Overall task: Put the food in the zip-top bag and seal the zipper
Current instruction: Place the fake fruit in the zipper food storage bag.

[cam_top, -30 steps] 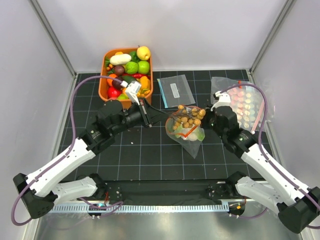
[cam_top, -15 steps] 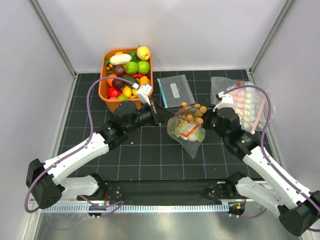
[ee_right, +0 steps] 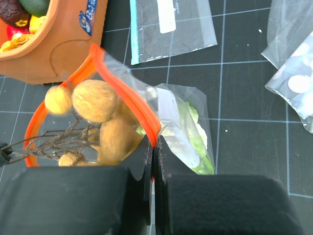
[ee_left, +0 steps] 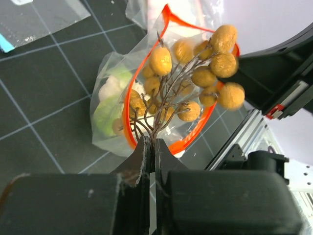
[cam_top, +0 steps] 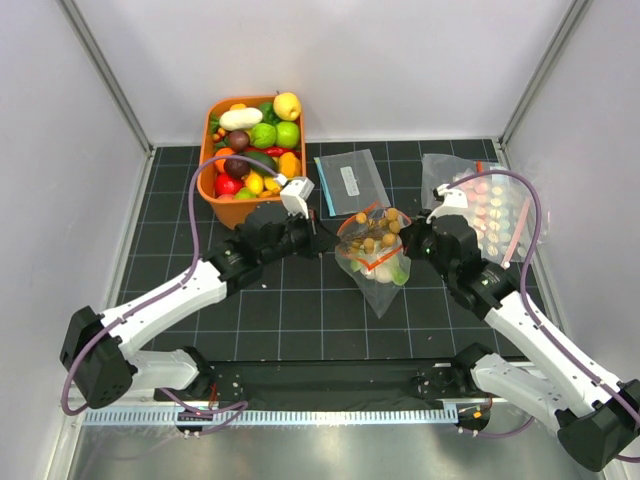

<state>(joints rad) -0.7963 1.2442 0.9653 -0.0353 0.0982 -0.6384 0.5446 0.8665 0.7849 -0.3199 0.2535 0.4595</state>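
Your left gripper [ee_left: 151, 145] pinched shut on the stem of the tan ball cluster [ee_left: 224, 63] at the zip-top bag [cam_top: 383, 288] mouth; your right gripper [ee_right: 152, 143] clamped its zipper [ee_right: 124, 87].

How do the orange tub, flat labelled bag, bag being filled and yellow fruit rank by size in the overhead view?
Orange tub; then flat labelled bag and bag being filled, about alike; yellow fruit smallest.

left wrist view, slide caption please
Left claw holds tan ball cluster by its stem in the mouth of the zip-top bag
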